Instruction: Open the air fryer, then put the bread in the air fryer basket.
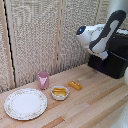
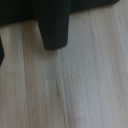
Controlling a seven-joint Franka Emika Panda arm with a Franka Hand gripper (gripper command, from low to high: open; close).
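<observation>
The black air fryer (image 1: 116,61) stands on the wooden table at the exterior view's right. My white-and-black arm (image 1: 100,36) reaches down in front of it, and its lower end sits against the fryer's front, where the gripper's fingers are lost in the dark. In the wrist view a short black bar, the air fryer handle (image 2: 54,25), sticks out from the black front panel (image 2: 20,11) just above the table boards. The basket's inside does not show. The orange-golden bread (image 1: 75,85) lies on the table, well to the left of the fryer and apart from the arm.
A small round bowl (image 1: 59,93) holding a paler yellow piece sits beside the bread. A pink cup (image 1: 43,80) stands behind it, and a patterned white plate (image 1: 25,103) lies at the exterior view's left. A slatted wall (image 1: 45,35) closes the back.
</observation>
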